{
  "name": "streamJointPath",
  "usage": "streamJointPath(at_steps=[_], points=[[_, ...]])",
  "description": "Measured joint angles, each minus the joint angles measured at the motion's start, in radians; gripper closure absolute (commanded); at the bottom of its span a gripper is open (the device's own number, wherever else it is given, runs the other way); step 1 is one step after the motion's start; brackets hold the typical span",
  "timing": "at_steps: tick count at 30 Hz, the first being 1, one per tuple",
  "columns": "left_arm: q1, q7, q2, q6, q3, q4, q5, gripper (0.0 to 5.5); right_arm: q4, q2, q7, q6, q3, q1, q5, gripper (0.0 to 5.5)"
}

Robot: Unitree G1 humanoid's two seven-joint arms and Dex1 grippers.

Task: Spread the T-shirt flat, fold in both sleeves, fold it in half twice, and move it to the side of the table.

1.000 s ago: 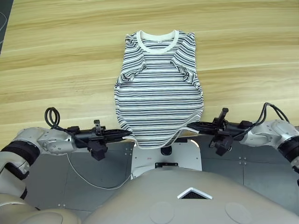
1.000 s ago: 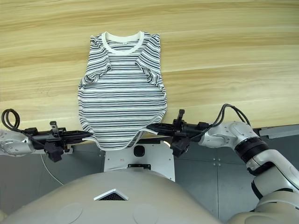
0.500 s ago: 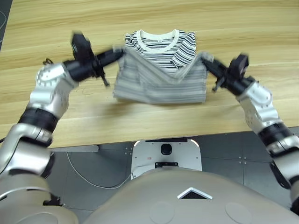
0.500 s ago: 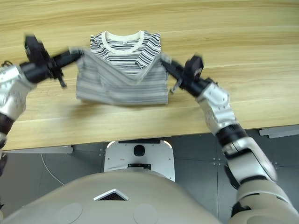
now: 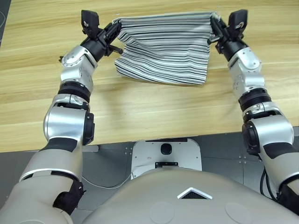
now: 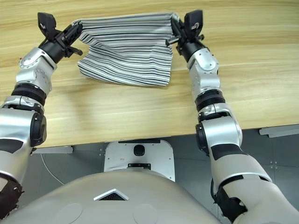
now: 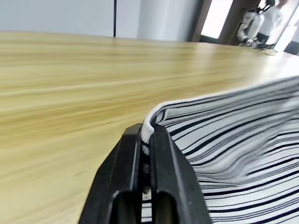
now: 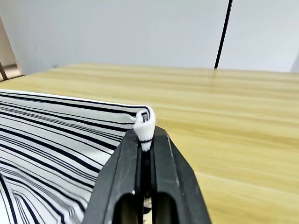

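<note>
Both left gripper (image 5: 116,33) and right gripper (image 5: 215,24) clamp the striped T-shirt (image 5: 163,53) by its hem; uneven lowering may skew the fold.

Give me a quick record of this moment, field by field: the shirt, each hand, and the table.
T-shirt: striped, doubled over on itself, near part lying on the table, far edge stretched between the two hands
left hand: shut on one white-hemmed corner
right hand: shut on the opposite corner
table: light wood
fold stage: shirt not yet released, collar hidden
</note>
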Motion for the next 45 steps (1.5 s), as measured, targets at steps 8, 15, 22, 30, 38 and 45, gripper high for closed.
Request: streamJointPath(at_steps=[8, 15, 22, 30, 38, 45], points=[[0.063, -0.175, 0.001, -0.018, 0.119, -0.237, 0.048, 5.4, -0.17, 0.012, 0.246, -0.14, -0.031, 0.073, -0.077, 5.4], [0.411, -0.259, 0.077, 0.106, 0.153, -0.888, -0.03, 5.4, -0.656, -0.114, 0.464, -0.129, -0.038, 0.353, -0.009, 5.4], [0.768, -0.413, 0.209, 0.213, 0.153, -1.241, -0.057, 5.4, -1.064, -0.346, 0.725, 0.027, -0.033, 0.649, 0.103, 5.4], [0.995, -0.583, 0.243, 0.192, 0.181, -1.365, -0.092, 5.4, -1.125, -0.424, 0.88, 0.115, -0.063, 0.773, 0.164, 5.4], [1.019, -0.65, 0.26, 0.199, 0.237, -1.419, -0.175, 5.4, -1.106, -0.436, 0.968, 0.191, -0.081, 0.77, 0.202, 5.4], [1.103, -0.69, 0.286, 0.208, 0.244, -1.518, -0.189, 5.4, -1.223, -0.527, 1.077, 0.305, -0.137, 0.874, 0.301, 5.4]])
